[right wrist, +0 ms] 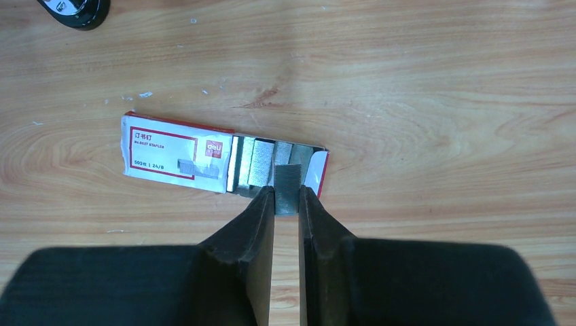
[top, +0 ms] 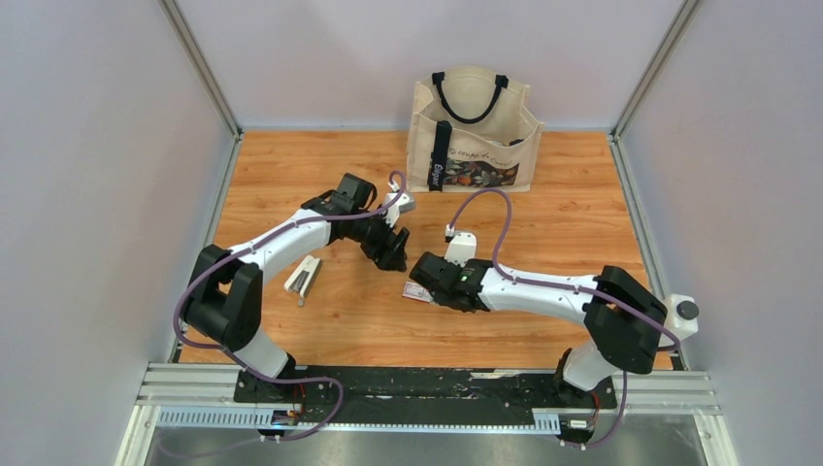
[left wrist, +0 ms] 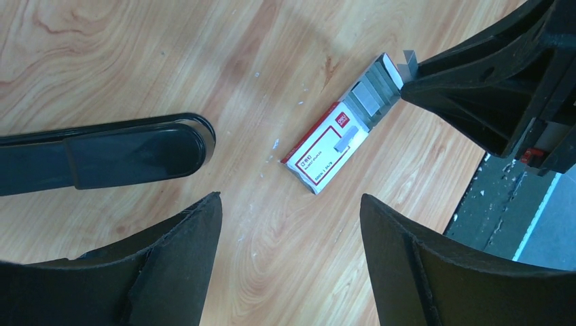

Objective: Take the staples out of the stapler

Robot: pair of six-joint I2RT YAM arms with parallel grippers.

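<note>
Left gripper (left wrist: 291,204): released, fingers spread wide, nothing between them; hanging above the table (left wrist: 204,54), between stapler and box.
Stapler (left wrist: 102,153): black, glossy, lying flat on the table off the left finger; long axis roughly side to side in the left wrist view; touched by neither gripper.
Staple box (right wrist: 173,153): red-and-white sleeve flat on the table, grey tray (right wrist: 255,163) slid out at its right end, loose strips lying in it.
Staples (right wrist: 288,182): short grey strip, pinched at its near end, far end reaching over the open tray; out of the stapler and apart from it.
Right gripper (right wrist: 287,193): clenched on the staples, fingertips just at the tray's near edge.
Key relation: strip's long axis in line with the fingers, across the box's long axis, parallel to the strips lying in the tray; tray straight ahead of the fingertips.
Nearer arm: right, by far; left merely standing by.
Likely step: setting the strip into the tray, then letting go; probably a small forward-and-down move, judging by the overlap.
Risk: strip tipping on the tray wall or on the strips beneath.
</note>
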